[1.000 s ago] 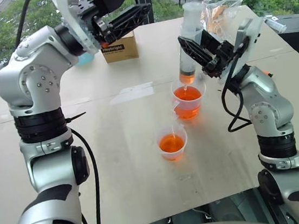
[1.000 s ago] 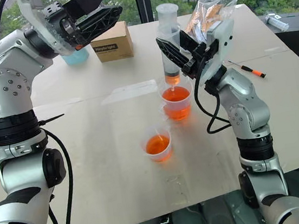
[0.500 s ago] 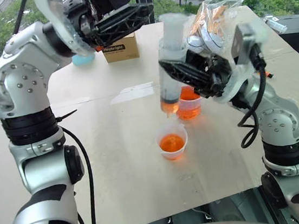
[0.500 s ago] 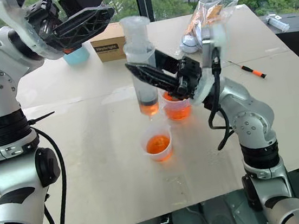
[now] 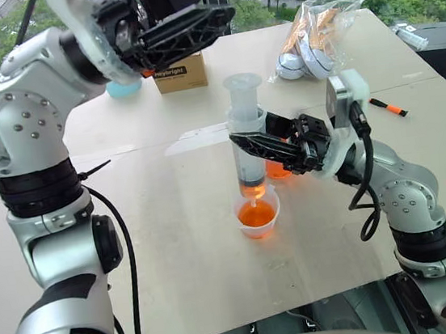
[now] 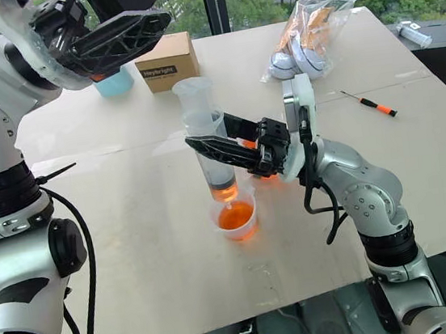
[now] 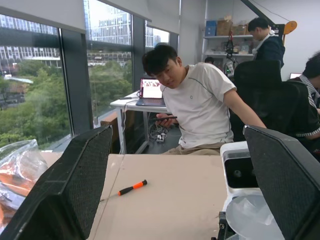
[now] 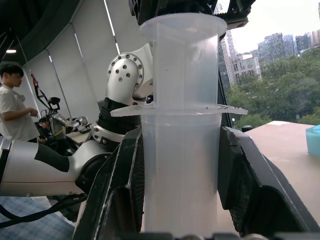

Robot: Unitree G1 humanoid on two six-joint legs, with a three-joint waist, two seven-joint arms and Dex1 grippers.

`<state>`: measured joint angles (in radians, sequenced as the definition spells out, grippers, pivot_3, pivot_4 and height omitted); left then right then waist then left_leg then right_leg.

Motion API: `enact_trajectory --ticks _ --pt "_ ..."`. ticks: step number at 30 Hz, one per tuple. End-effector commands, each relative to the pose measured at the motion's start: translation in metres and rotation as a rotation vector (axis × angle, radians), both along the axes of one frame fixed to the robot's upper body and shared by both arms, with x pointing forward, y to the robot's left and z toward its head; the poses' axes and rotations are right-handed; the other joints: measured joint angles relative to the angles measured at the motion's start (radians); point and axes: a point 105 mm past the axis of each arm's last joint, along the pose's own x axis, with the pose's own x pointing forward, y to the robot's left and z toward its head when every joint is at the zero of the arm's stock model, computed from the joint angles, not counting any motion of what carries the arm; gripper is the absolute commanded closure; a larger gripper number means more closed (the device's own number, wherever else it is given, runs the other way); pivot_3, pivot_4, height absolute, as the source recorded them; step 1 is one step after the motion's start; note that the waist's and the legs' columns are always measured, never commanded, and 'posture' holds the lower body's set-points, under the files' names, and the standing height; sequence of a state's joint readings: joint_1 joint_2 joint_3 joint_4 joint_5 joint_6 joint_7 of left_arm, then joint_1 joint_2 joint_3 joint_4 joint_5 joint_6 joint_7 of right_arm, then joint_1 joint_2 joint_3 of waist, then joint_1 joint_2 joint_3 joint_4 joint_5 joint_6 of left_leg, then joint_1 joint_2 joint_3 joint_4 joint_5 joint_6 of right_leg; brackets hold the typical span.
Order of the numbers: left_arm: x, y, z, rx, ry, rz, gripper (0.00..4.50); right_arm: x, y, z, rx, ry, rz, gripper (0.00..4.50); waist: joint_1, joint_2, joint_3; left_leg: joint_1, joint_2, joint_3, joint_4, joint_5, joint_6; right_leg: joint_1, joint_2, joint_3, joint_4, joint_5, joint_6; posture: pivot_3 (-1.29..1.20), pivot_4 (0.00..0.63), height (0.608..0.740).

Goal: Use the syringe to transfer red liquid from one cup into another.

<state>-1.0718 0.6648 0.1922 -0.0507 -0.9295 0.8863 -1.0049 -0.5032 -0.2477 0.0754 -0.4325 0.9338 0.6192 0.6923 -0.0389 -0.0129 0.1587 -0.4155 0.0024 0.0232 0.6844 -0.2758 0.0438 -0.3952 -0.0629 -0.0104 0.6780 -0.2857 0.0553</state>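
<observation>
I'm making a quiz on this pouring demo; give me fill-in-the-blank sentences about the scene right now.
1. The right gripper is shut on the ____.
2. The syringe tip hangs over the ____ cup.
3. The liquid in that cup is ____.
4. The screwdriver has an ____ handle.

Missing words: syringe; smaller; orange-red; orange

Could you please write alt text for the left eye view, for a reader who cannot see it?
The right pincer holds the syringe upright, its tip just above the smaller cup of red liquid on the table. The larger cup stands behind it, and the left pincer hangs raised, holding nothing.
</observation>
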Motion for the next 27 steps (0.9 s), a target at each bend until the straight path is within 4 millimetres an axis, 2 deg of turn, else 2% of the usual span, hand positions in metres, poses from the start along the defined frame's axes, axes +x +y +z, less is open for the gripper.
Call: enact_trajectory --ticks 1,3,4,5,6,14,20,27 --pt "-0.011 -0.002 0.002 0.022 -0.04 -0.027 2.04 -0.012 0.0 0.01 0.027 -0.063 0.016 3.01 0.0 0.0 0.0 0.0 0.0 0.0 0.0 0.0 0.0 0.0 0.0 0.0 0.0 0.0 0.0 0.0 0.15 0.74" --pt "-0.012 -0.004 0.0 0.029 -0.034 -0.04 3.11 -0.011 0.0 0.01 0.027 -0.061 0.014 3.01 0.0 0.0 0.0 0.0 0.0 0.0 0.0 0.0 0.0 0.0 0.0 0.0 0.0 0.0 0.0 0.0 0.15 0.74" --pt "-0.013 -0.005 -0.001 0.037 -0.03 -0.047 3.82 -0.011 0.0 0.009 0.026 -0.06 0.013 3.01 0.0 0.0 0.0 0.0 0.0 0.0 0.0 0.0 0.0 0.0 0.0 0.0 0.0 0.0 0.0 0.0 0.15 0.74" --pt "-0.014 -0.006 -0.003 0.044 -0.02 -0.055 3.97 -0.011 0.0 0.009 0.025 -0.059 0.013 3.01 0.0 0.0 0.0 0.0 0.0 0.0 0.0 0.0 0.0 0.0 0.0 0.0 0.0 0.0 0.0 0.0 0.15 0.74" --pt "-0.016 -0.007 -0.006 0.058 -0.013 -0.068 4.44 -0.011 -0.001 0.009 0.024 -0.058 0.012 3.01 0.0 0.0 0.0 0.0 0.0 0.0 0.0 0.0 0.0 0.0 0.0 0.0 0.0 0.0 0.0 0.0 0.15 0.74" --pt "-0.032 -0.013 -0.032 0.139 0.067 -0.154 4.44 -0.012 -0.002 0.004 0.018 -0.035 0.008 3.01 0.0 0.0 0.0 0.0 0.0 0.0 0.0 0.0 0.0 0.0 0.0 0.0 0.0 0.0 0.0 0.0 0.15 0.74" --pt "-0.029 -0.011 -0.06 0.214 0.144 -0.127 4.44 -0.01 -0.002 0.003 0.019 -0.037 -0.004 3.01 0.0 0.0 0.0 0.0 0.0 0.0 0.0 0.0 0.0 0.0 0.0 0.0 0.0 0.0 0.0 0.0 0.15 0.74" --pt "-0.029 -0.008 -0.071 0.232 0.172 -0.11 4.44 -0.009 -0.002 0.003 0.021 -0.042 -0.011 3.01 0.002 0.0 0.0 0.0 0.0 0.0 0.0 0.0 0.0 0.0 0.0 0.0 -0.001 0.0 0.0 0.0 0.15 0.74"
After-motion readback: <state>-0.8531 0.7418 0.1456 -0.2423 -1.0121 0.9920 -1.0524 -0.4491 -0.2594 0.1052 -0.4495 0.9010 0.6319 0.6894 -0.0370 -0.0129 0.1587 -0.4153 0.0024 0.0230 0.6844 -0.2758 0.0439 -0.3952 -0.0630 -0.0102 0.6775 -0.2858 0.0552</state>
